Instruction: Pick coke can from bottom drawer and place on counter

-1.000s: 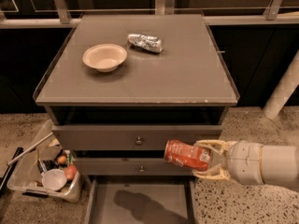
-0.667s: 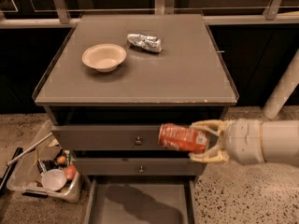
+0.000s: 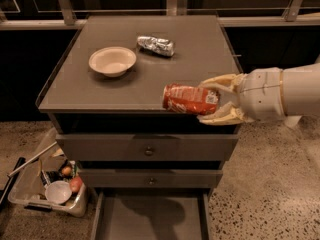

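My gripper (image 3: 212, 100) comes in from the right and is shut on the coke can (image 3: 189, 99), a red can with white markings held on its side. The can hangs in front of the counter's (image 3: 90, 91) front edge, at about the height of its top. The bottom drawer (image 3: 150, 219) is pulled open below, a shallow grey tray with nothing in it. The white arm reaches off to the right edge.
A cream bowl (image 3: 112, 60) and a crumpled silver can (image 3: 156, 45) stand on the counter. Two knobbed drawers (image 3: 148, 151) are closed above the open one. A clear bin (image 3: 47, 186) of odds and ends sits on the floor at the left.
My gripper has lifted the coke can from beside the middle drawers up to the level of the counter's front edge.
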Controlling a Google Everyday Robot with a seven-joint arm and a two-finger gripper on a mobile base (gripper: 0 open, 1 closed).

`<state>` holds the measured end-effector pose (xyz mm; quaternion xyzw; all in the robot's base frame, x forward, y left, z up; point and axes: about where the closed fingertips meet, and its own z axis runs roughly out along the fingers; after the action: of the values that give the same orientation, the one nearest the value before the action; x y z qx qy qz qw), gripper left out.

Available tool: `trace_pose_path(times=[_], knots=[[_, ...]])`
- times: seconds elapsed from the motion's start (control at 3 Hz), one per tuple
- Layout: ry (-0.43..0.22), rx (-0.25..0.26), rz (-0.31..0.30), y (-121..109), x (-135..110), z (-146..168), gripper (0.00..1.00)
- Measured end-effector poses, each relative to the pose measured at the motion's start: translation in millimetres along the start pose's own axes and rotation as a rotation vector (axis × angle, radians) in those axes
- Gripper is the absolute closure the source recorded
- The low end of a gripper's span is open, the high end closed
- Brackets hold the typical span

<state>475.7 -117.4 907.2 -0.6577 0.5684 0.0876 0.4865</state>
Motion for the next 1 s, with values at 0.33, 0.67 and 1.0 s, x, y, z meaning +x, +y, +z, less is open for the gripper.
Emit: trace_pose_path(times=[0.33, 0.67, 1.0], knots=[[0.000, 0.000, 0.000, -0.1, 0.0, 0.0, 1.00], [0.004, 0.028, 0.007, -20.0, 2.4, 6.1, 1.00], [0.019, 0.033, 0.044, -54.2, 12.1, 17.4, 1.00]])
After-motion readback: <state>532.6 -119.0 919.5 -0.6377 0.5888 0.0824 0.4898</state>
